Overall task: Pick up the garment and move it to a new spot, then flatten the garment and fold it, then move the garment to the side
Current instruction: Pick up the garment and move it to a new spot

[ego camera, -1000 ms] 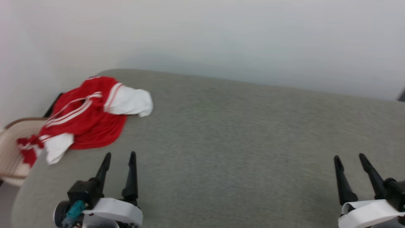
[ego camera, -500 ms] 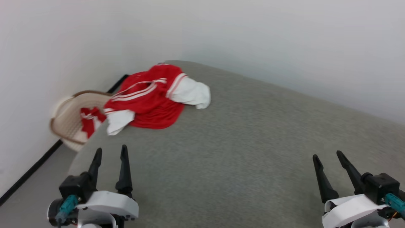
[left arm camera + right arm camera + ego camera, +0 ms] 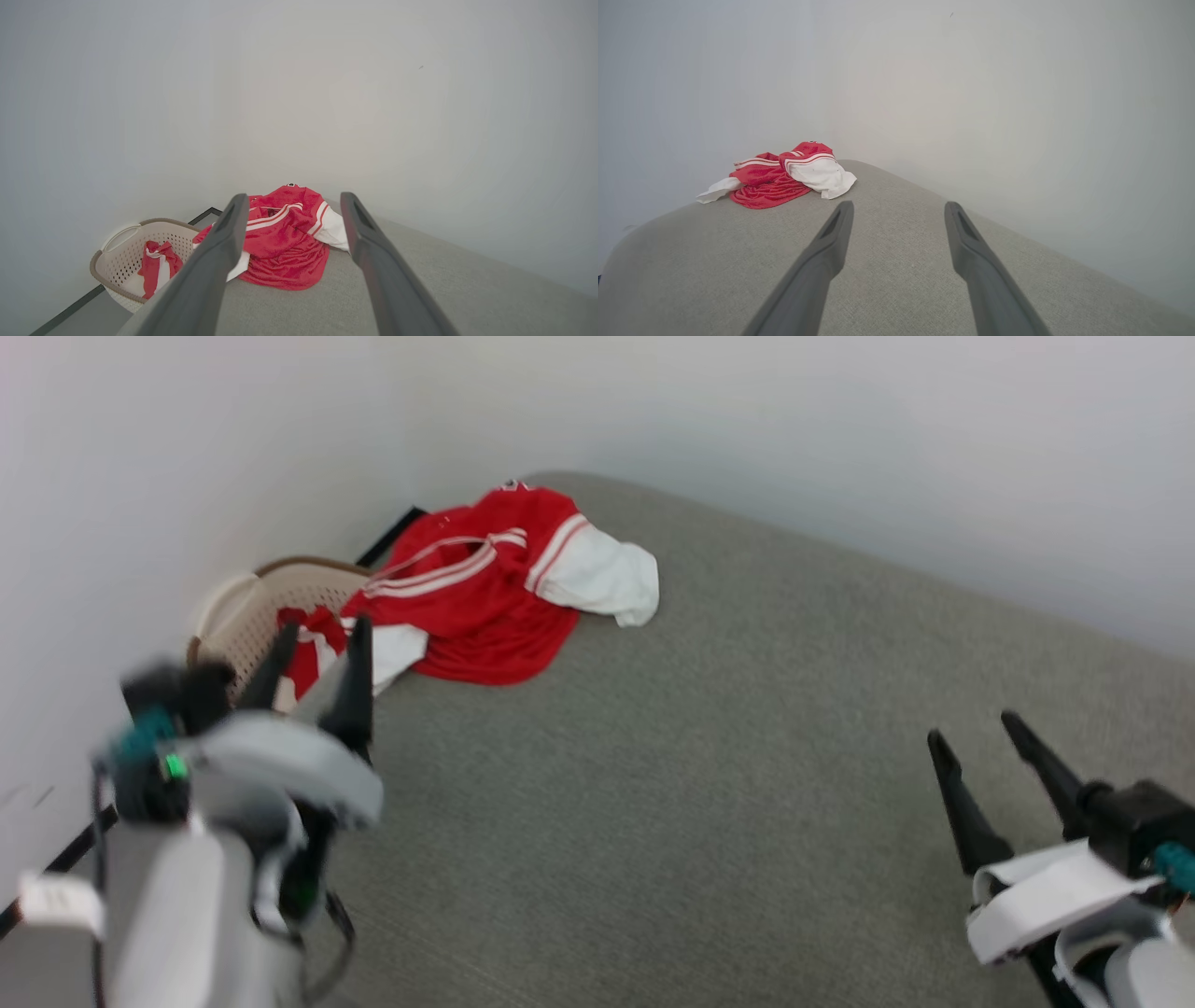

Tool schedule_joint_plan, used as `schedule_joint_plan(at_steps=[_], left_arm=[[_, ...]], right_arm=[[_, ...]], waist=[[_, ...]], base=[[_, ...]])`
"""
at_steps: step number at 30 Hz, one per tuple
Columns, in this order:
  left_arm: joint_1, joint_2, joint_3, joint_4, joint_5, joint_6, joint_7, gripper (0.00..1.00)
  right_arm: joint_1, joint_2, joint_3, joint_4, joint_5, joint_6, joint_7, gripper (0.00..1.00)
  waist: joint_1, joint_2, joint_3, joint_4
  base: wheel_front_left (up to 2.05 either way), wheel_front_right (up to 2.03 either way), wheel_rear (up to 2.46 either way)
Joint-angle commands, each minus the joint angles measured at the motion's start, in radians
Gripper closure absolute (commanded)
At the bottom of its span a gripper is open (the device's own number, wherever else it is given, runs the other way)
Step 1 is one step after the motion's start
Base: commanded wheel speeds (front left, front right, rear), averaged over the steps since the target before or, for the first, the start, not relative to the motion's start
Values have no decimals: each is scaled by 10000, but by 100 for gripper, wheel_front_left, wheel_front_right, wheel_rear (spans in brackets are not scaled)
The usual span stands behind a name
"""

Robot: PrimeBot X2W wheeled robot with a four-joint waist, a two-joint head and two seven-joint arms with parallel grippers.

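The grey surface [image 3: 747, 756] spreads across the frame; the garment [image 3: 485, 607] lies crumpled at upper left, beside a basket [image 3: 243, 616]. Pick-up not yet begun, I'd say: left gripper [image 3: 325, 627] and right gripper [image 3: 975, 728], jaws wide and empty, must reach up-left onto the cloth

Plain white walls [image 3: 840, 429] meet in a corner behind a grey fabric-covered surface [image 3: 700, 756], beige basket [image 3: 119, 261] on the floor [image 3: 88, 319].

Crumpled red-and-white jersey [image 3: 485, 607]: thin cloth, faint sheen. Rounded grey table cover [image 3: 700, 784]: coarse woven fabric, matt. Beige perforated laundry basket [image 3: 114, 268]: smooth plastic. Pale wall [image 3: 840, 429]: smooth, matt.
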Motion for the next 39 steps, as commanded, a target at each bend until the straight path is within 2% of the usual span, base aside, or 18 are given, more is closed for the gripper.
schedule_joint_plan(at_steps=[1, 6, 15, 21, 32, 35, 39], left_arm=[[-388, 129, -18, 96, -59, -86, 157, 0], [-2168, 658, 106, 1084, -822, -288, 1201, 0], [-4853, 1797, -27, 3828, -882, -337, 2635, 0], [-6030, 2315, 11, 5753, -804, 96, 3329, 0], [-7123, 2472, -41, 8480, -783, 668, 3749, 0], [-7121, 2337, -221, 9081, -639, 840, 3688, 0], [-7157, 2057, -317, 9723, -675, 836, 3605, 2]], right_arm=[[-222, -129, 60, -113, 30, -10, 71, 0], [-697, -559, 152, -664, 108, -10, 216, 0], [-1309, -1152, 54, -1493, 334, -10, 342, 0], [-1498, -1408, -29, -1979, 494, -10, 414, 0], [-1596, -1669, -187, -2614, 638, -10, 580, 0], [-1636, -1723, -245, -2774, 644, -10, 689, 0], [-1556, -1709, -277, -2856, 607, -10, 805, 0]], waist=[[0, 0, 1216, -975], [0, 0, 2238, -1671], [0, 0, 3875, -2775], [0, 0, 4791, -3373], [0, 0, 5598, -3747], [0, 0, 5691, -3741], [0, 0, 5655, -3667]], base=[[0, 0, 0], [0, 0, 0], [0, 0, 0], [0, 0, 0], [0, 0, 0], [0, 0, 0], [0, 0, 0]])
